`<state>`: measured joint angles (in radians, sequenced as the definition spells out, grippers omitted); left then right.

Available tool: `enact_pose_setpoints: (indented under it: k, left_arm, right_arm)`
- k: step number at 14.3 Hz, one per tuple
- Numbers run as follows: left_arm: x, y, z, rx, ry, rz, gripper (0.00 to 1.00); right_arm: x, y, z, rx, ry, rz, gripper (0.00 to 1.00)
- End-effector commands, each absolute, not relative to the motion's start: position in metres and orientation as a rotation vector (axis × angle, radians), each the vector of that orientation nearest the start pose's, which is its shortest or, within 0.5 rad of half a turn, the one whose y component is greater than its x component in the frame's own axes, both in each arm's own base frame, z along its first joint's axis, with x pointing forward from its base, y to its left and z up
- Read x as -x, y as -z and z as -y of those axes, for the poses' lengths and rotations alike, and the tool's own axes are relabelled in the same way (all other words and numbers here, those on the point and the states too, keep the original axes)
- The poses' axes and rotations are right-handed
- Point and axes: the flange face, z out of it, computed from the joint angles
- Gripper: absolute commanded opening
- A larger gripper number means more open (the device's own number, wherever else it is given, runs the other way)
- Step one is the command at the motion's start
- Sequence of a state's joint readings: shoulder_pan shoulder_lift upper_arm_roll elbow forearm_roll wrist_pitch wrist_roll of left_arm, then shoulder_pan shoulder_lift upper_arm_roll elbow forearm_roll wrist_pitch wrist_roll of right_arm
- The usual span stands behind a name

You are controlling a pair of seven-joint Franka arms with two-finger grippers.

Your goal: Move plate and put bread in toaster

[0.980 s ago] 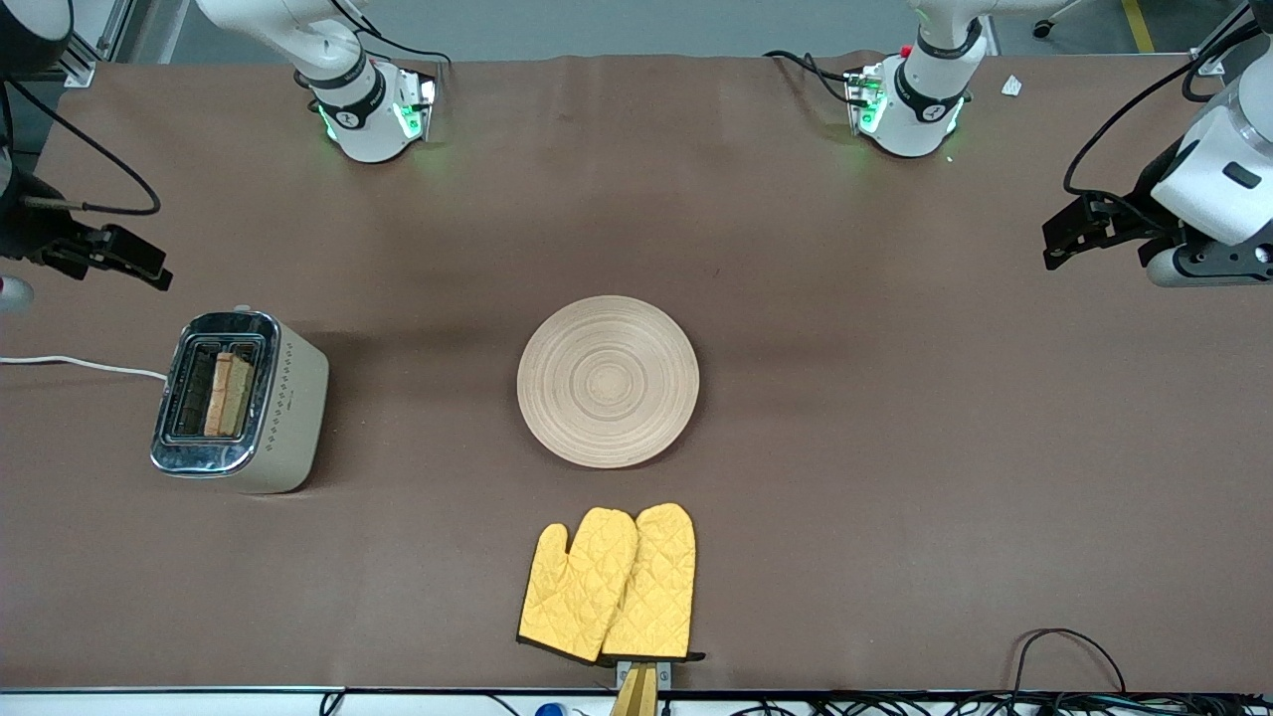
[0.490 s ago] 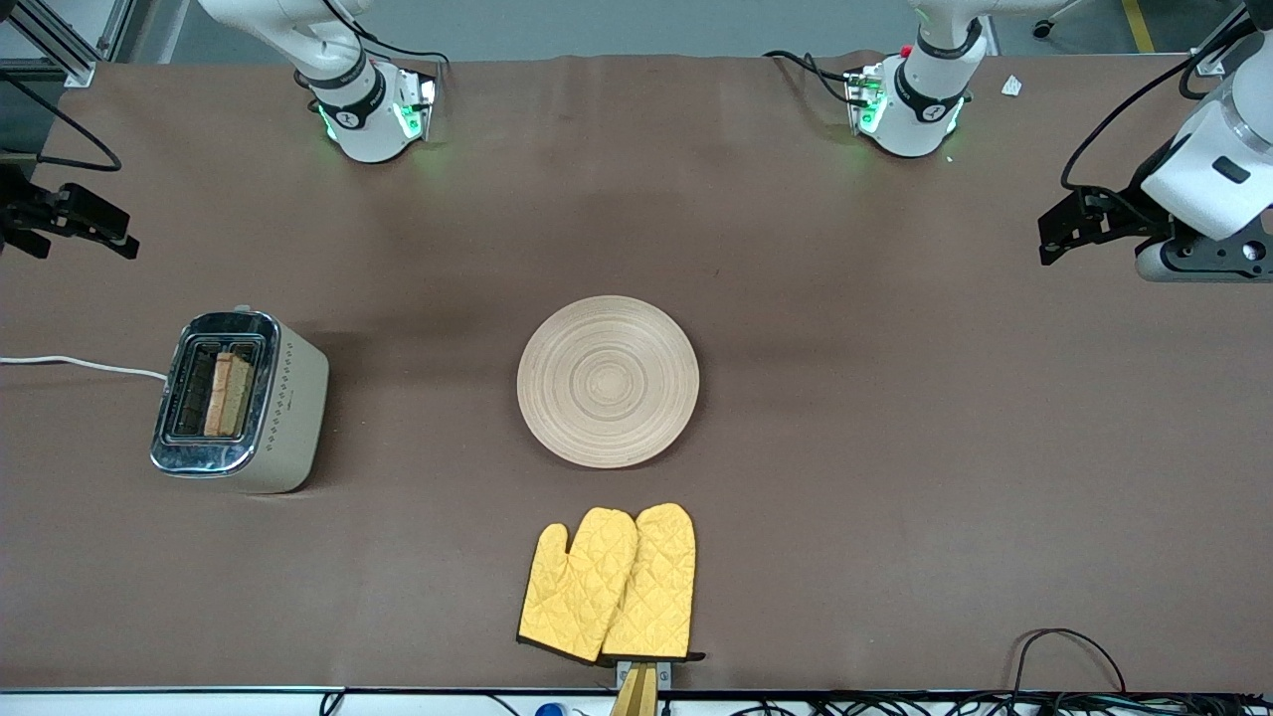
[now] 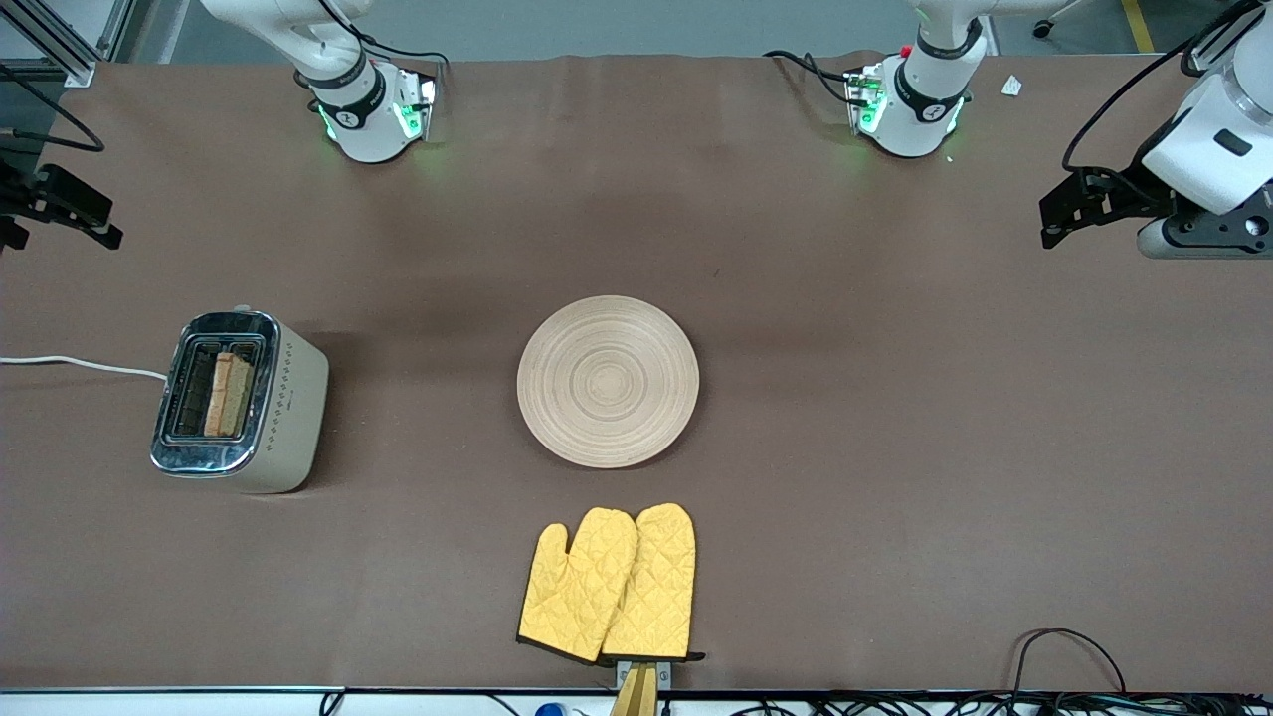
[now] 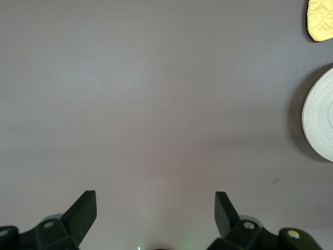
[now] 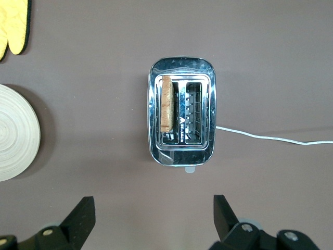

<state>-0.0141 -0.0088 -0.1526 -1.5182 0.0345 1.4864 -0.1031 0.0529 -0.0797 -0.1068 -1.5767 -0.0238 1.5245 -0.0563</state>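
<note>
The wooden plate (image 3: 608, 381) lies bare at the middle of the table; its edge shows in the left wrist view (image 4: 320, 117) and the right wrist view (image 5: 15, 133). The toaster (image 3: 239, 401) stands toward the right arm's end, with the bread (image 3: 229, 394) upright in one slot; the right wrist view shows both toaster (image 5: 181, 110) and bread (image 5: 167, 103). My right gripper (image 5: 153, 213) (image 3: 60, 204) is open and empty, up in the air at the table's edge near the toaster. My left gripper (image 4: 155, 208) is open and empty over bare table at the left arm's end (image 3: 1079, 209).
A pair of yellow oven mitts (image 3: 612, 585) lies nearer the front camera than the plate. The toaster's white cord (image 3: 80, 365) runs off the table's end. Black cables (image 3: 1069, 656) lie at the front edge.
My right gripper has drawn back and up from beside the toaster toward the table's edge. My left gripper has shifted slightly upward in the front view.
</note>
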Motion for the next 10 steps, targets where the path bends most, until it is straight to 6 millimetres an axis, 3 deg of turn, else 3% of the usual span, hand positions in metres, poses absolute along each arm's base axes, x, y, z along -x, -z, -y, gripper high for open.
enact_pose_setpoints:
  k: [1, 4, 10]
  left_arm:
    - [-0.536, -0.648, 0.082, 3.097, -0.023, -0.107, 1.00]
    - [-0.536, -0.651, 0.082, 3.094, -0.013, -0.104, 1.00]
    - [-0.536, -0.653, 0.080, 3.094, -0.006, -0.106, 1.00]
  right_arm:
    - [-0.520, -0.661, 0.030, 3.142, 0.040, 0.009, 1.00]
    - [-0.520, -0.648, 0.035, 3.139, 0.040, -0.033, 1.00]
    - [-0.520, -0.646, 0.033, 3.134, 0.036, -0.033, 1.00]
